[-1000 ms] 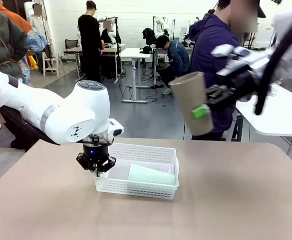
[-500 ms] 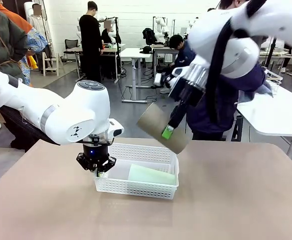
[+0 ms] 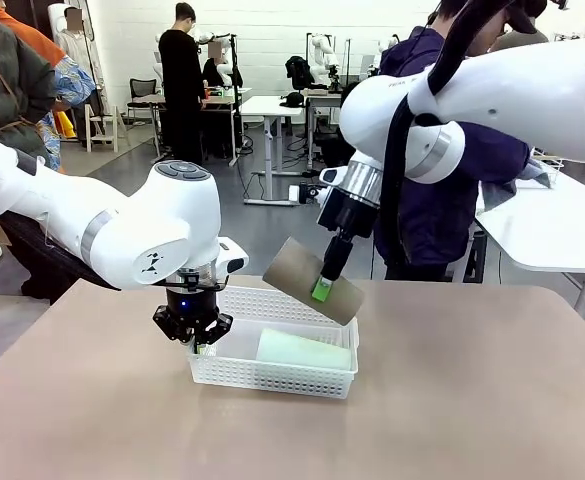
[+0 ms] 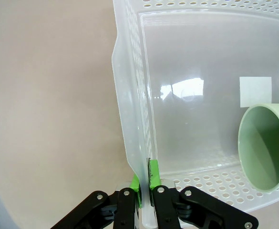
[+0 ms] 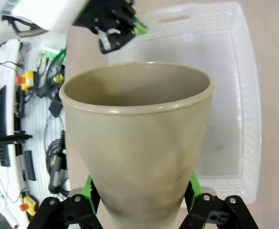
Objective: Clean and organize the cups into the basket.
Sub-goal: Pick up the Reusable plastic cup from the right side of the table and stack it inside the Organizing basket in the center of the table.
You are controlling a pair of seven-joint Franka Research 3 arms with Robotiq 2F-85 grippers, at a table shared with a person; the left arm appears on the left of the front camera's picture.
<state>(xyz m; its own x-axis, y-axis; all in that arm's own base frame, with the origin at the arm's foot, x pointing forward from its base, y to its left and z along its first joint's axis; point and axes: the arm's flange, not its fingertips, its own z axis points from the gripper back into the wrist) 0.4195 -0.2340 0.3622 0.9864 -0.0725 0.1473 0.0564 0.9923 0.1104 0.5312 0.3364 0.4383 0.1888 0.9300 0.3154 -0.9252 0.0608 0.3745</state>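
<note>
Tan and matte, a tapered handleless cup [image 3: 292,270] hangs tilted in the air above the far side of the basket [image 3: 272,375]. Its wide mouth is turned toward the left arm and its narrow base sits lower, over the basket's far right corner. In the right wrist view we look along its smooth wall [image 5: 137,143] to a thin rolled lip and a hollow, plain inside. The right end effector [image 3: 322,290] is clamped on the narrow half of this tan cup, one green pad pressed to each side [image 5: 140,188].

Below it, a pale mint green cup [image 3: 304,350] lies on its side on the basket floor along the right half. Its round open mouth [image 4: 268,145] faces the left short wall.

We see the basket as shallow, rectangular, white plastic, slightly see-through. Its walls are pierced with rows of small holes under a solid rim [image 4: 129,119], and its floor is glossy. The left end effector [image 3: 200,345] points straight down at the near left corner. Its green pads [image 4: 144,179] are pinched together on the short wall, one inside and one outside.

The basket rests on a smooth, beige worktop [image 3: 472,400]. A person in a dark purple hoodie [image 3: 412,70] stands at the far side, behind the right arm.
</note>
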